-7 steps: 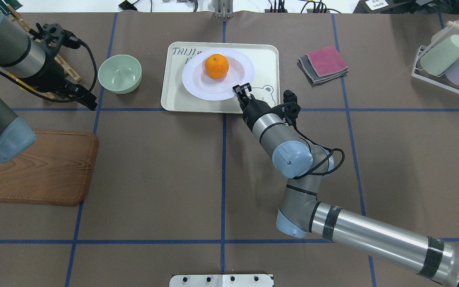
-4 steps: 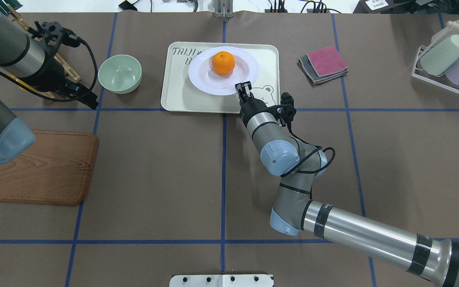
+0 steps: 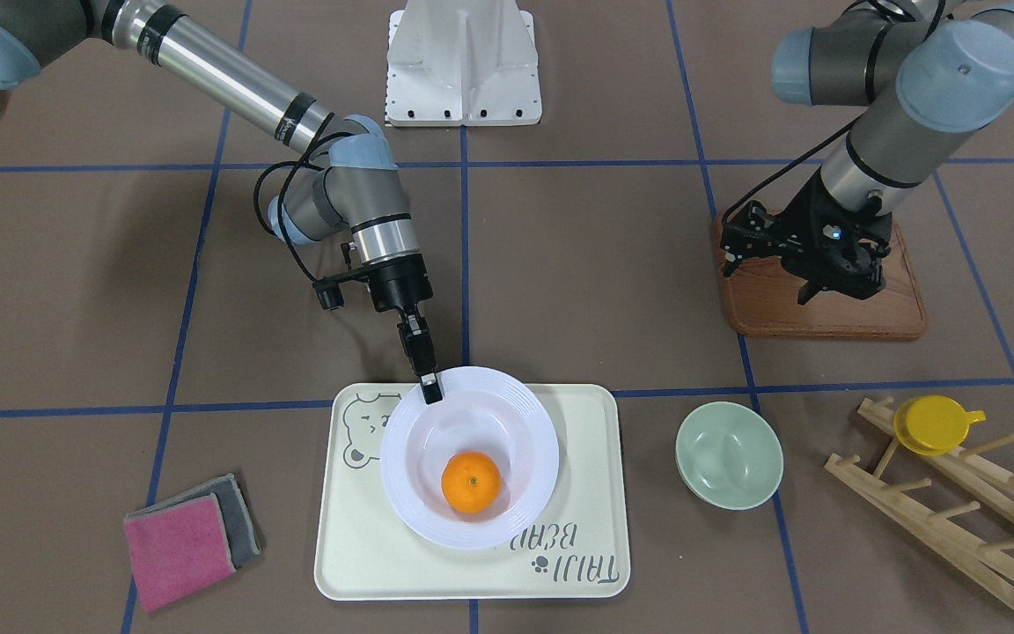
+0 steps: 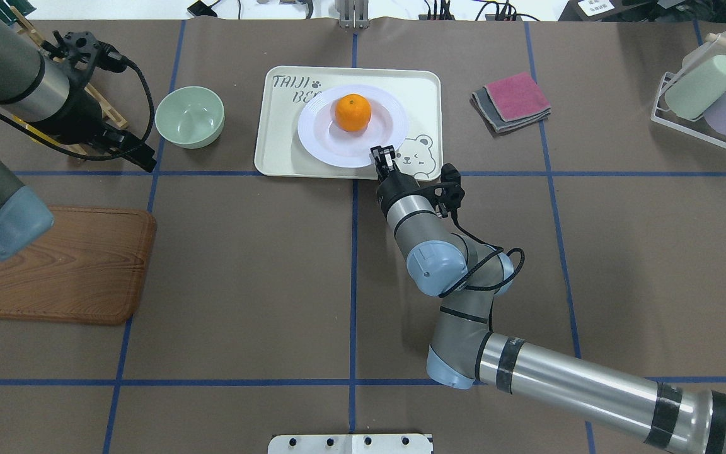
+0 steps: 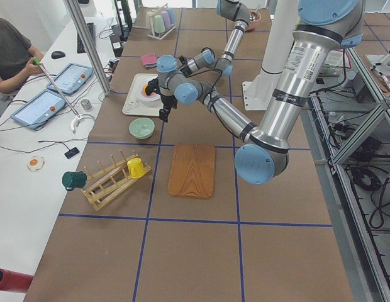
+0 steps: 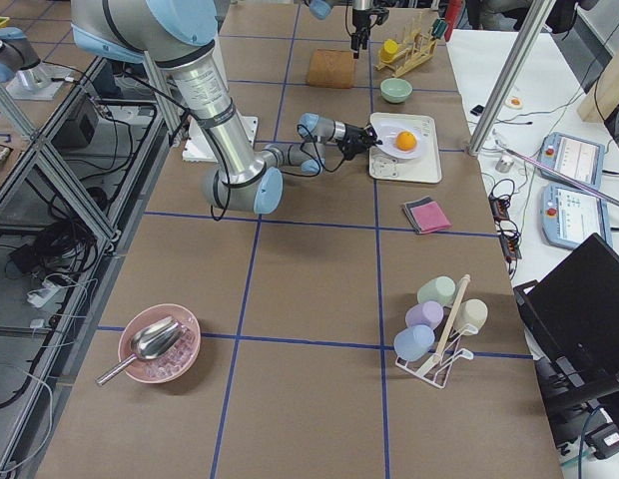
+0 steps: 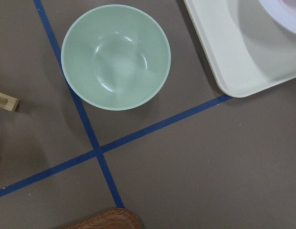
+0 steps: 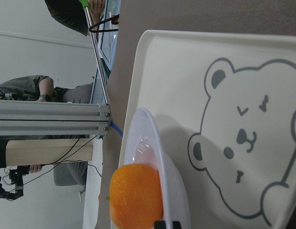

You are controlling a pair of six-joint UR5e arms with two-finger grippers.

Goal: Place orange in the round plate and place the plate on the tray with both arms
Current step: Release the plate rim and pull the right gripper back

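The orange (image 4: 353, 112) lies in the middle of the white round plate (image 4: 319, 135), and the plate sits on the cream bear tray (image 4: 275, 145). My right gripper (image 4: 383, 153) is at the plate's near rim, shut on it. From the front, that gripper (image 3: 430, 390) bites the rim of the plate (image 3: 410, 493), with the orange (image 3: 471, 482) in front of it. The right wrist view shows the plate's rim (image 8: 155, 138) edge-on over the tray (image 8: 186, 71). My left gripper (image 4: 139, 157) hangs open and empty, well left of the tray.
A pale-green bowl (image 4: 189, 116) stands left of the tray. A wooden board (image 4: 67, 265) lies near left, and folded cloths (image 4: 512, 101) lie right of the tray. A cup rack (image 4: 709, 94) is far right. A wooden rack holds a yellow cup (image 3: 934, 423).
The right gripper carried the plate with the orange slightly right and lowered it onto the tray, uncovering more of the lettering. The left arm barely moved.
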